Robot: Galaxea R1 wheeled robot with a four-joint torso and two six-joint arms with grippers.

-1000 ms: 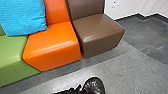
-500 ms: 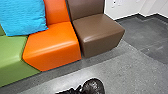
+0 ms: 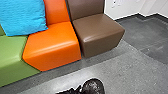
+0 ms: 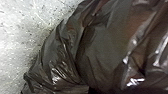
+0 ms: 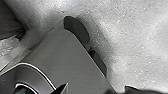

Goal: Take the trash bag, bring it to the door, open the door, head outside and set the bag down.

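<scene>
Head view: a dark lump (image 3: 93, 86) has dipped slightly. Left wrist view: the trash bag (image 4: 102, 50), over the floor (image 4: 20, 30), still needs taking outside — whether either pincer clamps it, I can't tell.

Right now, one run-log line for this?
trash bag: close in left wrist view | hold: unclear | seating: green seat, orange seat, brown seat | blue cushion: on seating
</scene>
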